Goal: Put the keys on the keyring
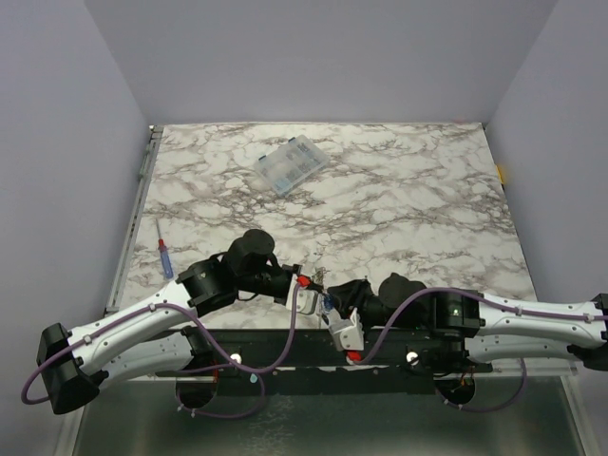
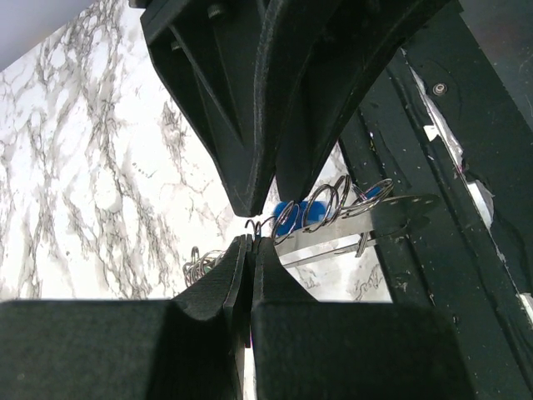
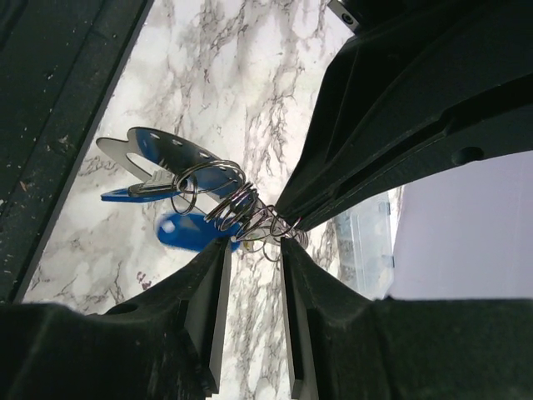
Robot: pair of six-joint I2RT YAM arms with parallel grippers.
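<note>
Top external view, and it's a tight huddle at the near edge of the white-and-grey marble table [image 1: 408,209]. Both arms are bent inward, wrists nose to nose. They're well apart from the clear plastic compartment box [image 1: 292,163] at the back and the red-and-blue screwdriver [image 1: 164,256] out on the left. The work itself is too small to read from up here.

Down to the left wrist view. The left gripper [image 2: 248,247] has its jaws pressed almost flat together, nipping one thin wire loop at the very tips. That loop belongs to the keyring [image 2: 319,208], which shows here as a short chain of silver wire coils held up off the marble. Strung along it are the small blue-plastic-headed keys [image 3: 187,232] and a flat silver tab with punched holes [image 2: 400,208], jutting free to one side.

Right wrist view now. The right gripper [image 3: 256,247] shows a narrow gap, with the wire coils lying right in its mouth. How firmly it has them, if at all, I can't tell.

Why two grippers so close together? My read is that one gripper anchors the ring, though what the other is doing with it I can't tell, while the keyed end hangs clear of both. The blue keys look threaded on. I can't spot any green or yellow ones.
</note>
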